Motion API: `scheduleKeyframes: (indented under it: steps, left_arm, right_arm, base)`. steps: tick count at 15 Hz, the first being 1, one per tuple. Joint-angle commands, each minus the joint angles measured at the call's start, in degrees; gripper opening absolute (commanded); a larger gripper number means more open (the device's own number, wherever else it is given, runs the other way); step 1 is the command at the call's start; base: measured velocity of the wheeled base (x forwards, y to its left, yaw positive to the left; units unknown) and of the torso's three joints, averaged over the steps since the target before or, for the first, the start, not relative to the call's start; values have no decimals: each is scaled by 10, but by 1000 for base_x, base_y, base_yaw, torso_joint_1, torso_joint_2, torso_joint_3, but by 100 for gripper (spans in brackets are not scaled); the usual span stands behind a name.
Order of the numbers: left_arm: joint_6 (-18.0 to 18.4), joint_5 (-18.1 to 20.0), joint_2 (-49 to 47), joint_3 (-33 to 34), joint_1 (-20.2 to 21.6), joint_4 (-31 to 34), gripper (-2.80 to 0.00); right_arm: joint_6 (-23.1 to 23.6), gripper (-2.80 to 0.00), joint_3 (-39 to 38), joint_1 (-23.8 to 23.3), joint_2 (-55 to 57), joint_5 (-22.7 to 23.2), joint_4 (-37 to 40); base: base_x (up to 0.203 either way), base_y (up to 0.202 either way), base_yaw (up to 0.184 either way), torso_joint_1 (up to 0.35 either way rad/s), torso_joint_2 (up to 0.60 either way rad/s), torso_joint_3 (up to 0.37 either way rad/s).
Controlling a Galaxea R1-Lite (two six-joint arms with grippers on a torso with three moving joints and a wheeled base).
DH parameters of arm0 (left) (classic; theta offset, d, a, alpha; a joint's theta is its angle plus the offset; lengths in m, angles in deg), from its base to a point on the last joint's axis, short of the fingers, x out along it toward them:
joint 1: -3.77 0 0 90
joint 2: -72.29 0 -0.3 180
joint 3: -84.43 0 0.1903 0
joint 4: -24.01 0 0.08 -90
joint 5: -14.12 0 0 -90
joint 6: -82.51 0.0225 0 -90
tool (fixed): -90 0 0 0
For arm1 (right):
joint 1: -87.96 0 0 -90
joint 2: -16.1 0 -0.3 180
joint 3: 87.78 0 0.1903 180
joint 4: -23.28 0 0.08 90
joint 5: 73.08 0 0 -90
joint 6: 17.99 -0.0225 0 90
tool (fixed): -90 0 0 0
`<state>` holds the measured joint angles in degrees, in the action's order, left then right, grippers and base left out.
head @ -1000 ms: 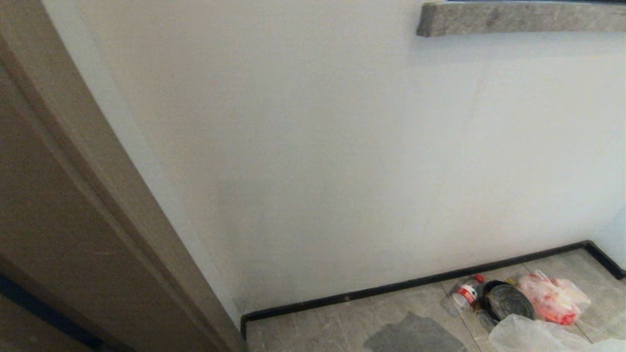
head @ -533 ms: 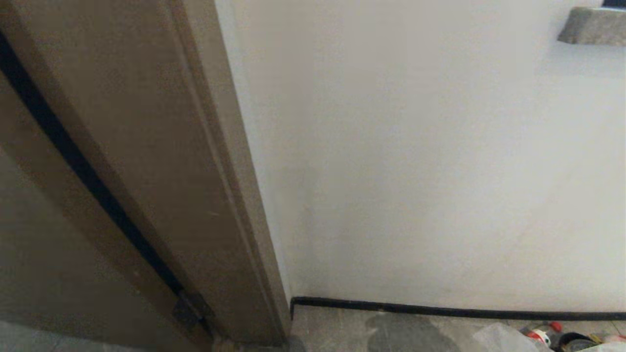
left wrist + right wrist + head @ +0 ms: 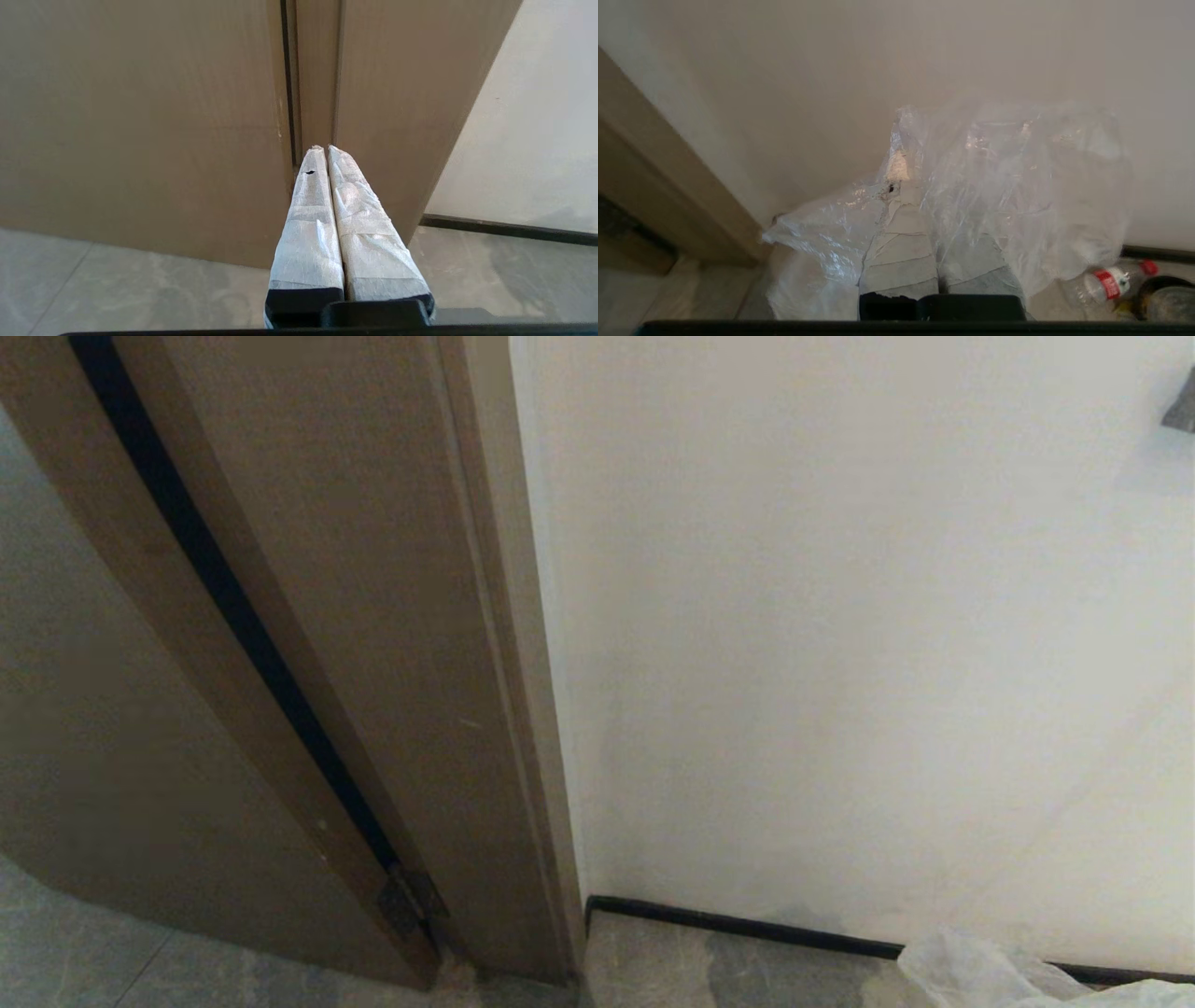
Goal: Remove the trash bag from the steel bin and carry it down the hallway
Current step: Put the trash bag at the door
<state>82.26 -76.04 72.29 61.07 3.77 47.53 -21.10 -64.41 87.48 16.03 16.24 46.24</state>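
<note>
The trash bag (image 3: 1017, 186), thin, clear and crinkled, billows over my right gripper (image 3: 910, 177), which is shut on a fold of it just above the floor by the white wall. A corner of the bag (image 3: 990, 975) shows at the lower right of the head view. My left gripper (image 3: 324, 149) is shut with nothing in it, its white-wrapped fingers pointing at a tan door. A dark-rimmed round object (image 3: 1164, 298) at the edge of the right wrist view may be the steel bin; I cannot tell. The hallway's beige-grey floor tiles (image 3: 117, 280) lie below.
A tan wooden door frame (image 3: 439, 663) and door (image 3: 103, 728) fill the left of the head view. The white wall (image 3: 840, 663) with black baseboard (image 3: 738, 926) stands close ahead. A plastic bottle with a red label (image 3: 1111, 282) lies on the floor.
The whole head view has swung: the door frame has slid from the left edge towards the middle. The bottle, dark round object and red-and-white bag have left the picture at the right.
</note>
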Motion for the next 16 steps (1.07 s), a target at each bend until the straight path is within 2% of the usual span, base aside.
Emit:
scheduleKeyframes:
  steps: [1,6,16]
  left_arm:
    - [0,0,0,0,0,0,-280]
    - [0,0,0,0,0,0,-280]
    - [0,0,0,0,0,-1,-280]
  right_arm:
    - [-1,-280,-1,0,0,0,1]
    - [-1,-280,-1,0,1,0,1]
    - [-1,-280,-1,0,0,0,0]
  base:
    - [0,0,0,0,0,0]
    - [0,0,0,1,1,-16]
    - [0,0,0,3,3,-186]
